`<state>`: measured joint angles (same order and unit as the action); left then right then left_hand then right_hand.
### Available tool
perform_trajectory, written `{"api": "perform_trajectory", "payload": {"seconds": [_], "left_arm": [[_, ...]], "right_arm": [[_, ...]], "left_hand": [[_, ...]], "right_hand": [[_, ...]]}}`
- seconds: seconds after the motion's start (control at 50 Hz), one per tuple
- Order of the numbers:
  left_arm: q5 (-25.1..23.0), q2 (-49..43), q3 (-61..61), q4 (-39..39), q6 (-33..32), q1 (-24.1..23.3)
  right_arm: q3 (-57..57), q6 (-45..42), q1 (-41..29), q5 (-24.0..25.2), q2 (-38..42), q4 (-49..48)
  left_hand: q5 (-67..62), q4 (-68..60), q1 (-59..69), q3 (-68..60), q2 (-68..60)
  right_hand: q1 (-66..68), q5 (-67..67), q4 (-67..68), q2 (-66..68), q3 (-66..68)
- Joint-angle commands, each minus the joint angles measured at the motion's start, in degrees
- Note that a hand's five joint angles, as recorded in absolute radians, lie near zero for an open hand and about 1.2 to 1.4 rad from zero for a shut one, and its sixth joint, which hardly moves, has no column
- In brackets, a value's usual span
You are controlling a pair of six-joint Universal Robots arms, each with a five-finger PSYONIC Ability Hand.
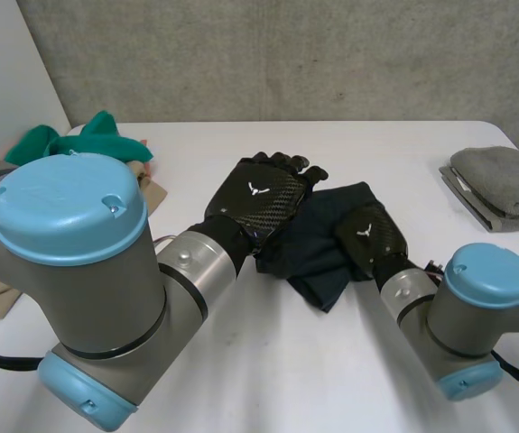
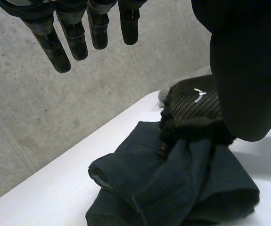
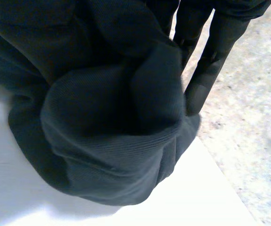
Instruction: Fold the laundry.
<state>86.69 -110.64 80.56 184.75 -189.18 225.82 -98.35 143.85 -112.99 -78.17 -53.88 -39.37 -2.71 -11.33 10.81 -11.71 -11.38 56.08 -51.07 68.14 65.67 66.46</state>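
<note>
Dark navy garment (image 1: pixel 320 257): unfolded and crumpled, bunched into thick rolls and overlapping layers (fine ribbed weave on the surface). Position: middle of the white table (image 1: pixel 268 361), with one loose corner pointing toward the near side. Grey towel (image 1: pixel 503 176): folded flat, at the far right. Green cloth (image 1: pixel 88 140): loosely heaped at the far left, well apart from the garment.

white table (image 1: pixel 268 361) | 1 dark garment (image 1: pixel 327 257), middle | 1 green cloth (image 1: pixel 97 137), far-left corner | 1 grey cloth pile (image 1: pixel 503 178), right edge
</note>
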Motion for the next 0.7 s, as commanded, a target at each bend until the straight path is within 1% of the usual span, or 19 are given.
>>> {"api": "perform_trajectory", "payload": {"seconds": [0.02,0.14,0.2,0.22,0.28,0.3,0.4,0.46,0.5,0.52,0.58,0.6,0.66,0.7], "left_arm": [[-0.03,-0.02,-0.66,0.17,-0.05,0.15],[-0.12,-0.1,-0.93,1.84,-0.14,0.15],[-0.12,-0.02,-1.02,2.55,-0.14,0.06],[-0.12,-0.02,-1.19,2.55,-0.14,0.06],[-0.12,0.16,-1.19,2.55,-0.14,0.06],[-0.12,0.25,-1.19,2.55,-0.14,0.06],[-0.12,0.51,-0.75,2.55,-0.05,-0.02],[-0.12,0.43,-0.58,2.63,0.04,0.06],[-0.12,0.34,-0.49,2.63,0.04,0.06],[-0.12,0.34,-0.4,2.63,0.04,0.06],[-0.12,0.25,-0.22,2.55,0.04,0.06],[-0.03,0.16,-0.22,2.55,0.04,0.06],[-0.03,0.07,-0.05,2.55,0.04,-0.02],[-0.03,-0.02,0.21,2.46,0.04,-0.02]], "right_arm": [[5.97,1.7,0.58,-1.99,-0.26,0.43],[11.77,5.12,2.25,0.21,-0.26,0.61],[15.72,8.1,4.0,3.19,-0.34,0.0],[17.74,9.77,4.97,4.42,-0.43,-0.09],[21.0,13.11,7.6,5.48,-0.43,-0.18],[23.01,15.21,9.79,5.83,-0.35,-0.36],[30.58,20.94,15.51,6.36,1.67,-1.23],[36.2,23.58,19.55,6.63,5.8,-1.59],[39.19,24.46,21.66,6.63,7.73,-1.59],[41.99,25.07,23.76,6.71,10.0,-1.59],[46.14,25.6,26.68,6.8,14.15,-1.33],[48.5,25.69,28.6,7.15,17.03,-1.24],[51.06,25.78,31.07,8.64,21.0,-1.41],[53.09,25.78,33.62,11.01,24.43,-1.59]], "left_hand": [[1.49,0.11,0.41,0.48,0.16],[1.32,-0.06,0.58,0.31,-0.01],[1.15,-0.23,0.75,0.15,-0.18],[1.15,-0.23,0.75,0.15,-0.18],[1.15,-0.23,0.75,0.15,-0.18],[1.15,-0.23,0.75,0.15,-0.18],[1.15,-0.23,0.75,0.15,-0.18],[1.15,-0.23,0.75,0.15,-0.18],[1.15,-0.23,0.75,0.15,-0.18],[1.15,-0.23,0.75,0.15,-0.18],[1.15,-0.23,0.75,0.15,-0.18],[1.15,-0.23,0.75,0.15,-0.18],[1.15,-0.23,0.75,0.15,-0.18],[1.15,-0.23,0.75,0.15,-0.18]], "right_hand": [[23.92,-18.93,11.86,14.33,13.54],[23.92,-18.93,11.86,14.33,13.54],[23.92,-18.93,11.86,14.33,13.54],[23.92,-18.93,11.86,14.33,13.54],[23.92,-18.93,11.86,14.33,13.54],[23.92,-18.93,11.86,14.33,13.54],[23.92,-18.93,11.86,14.33,13.54],[23.92,-18.93,11.86,14.33,13.54],[23.92,-18.93,11.86,14.33,13.54],[23.92,-18.93,11.86,14.33,13.54],[23.92,-18.93,11.86,14.33,13.54],[23.92,-18.93,11.86,14.33,13.54],[23.92,-18.93,11.86,14.33,13.54],[23.92,-18.93,11.86,14.33,13.54]]}}
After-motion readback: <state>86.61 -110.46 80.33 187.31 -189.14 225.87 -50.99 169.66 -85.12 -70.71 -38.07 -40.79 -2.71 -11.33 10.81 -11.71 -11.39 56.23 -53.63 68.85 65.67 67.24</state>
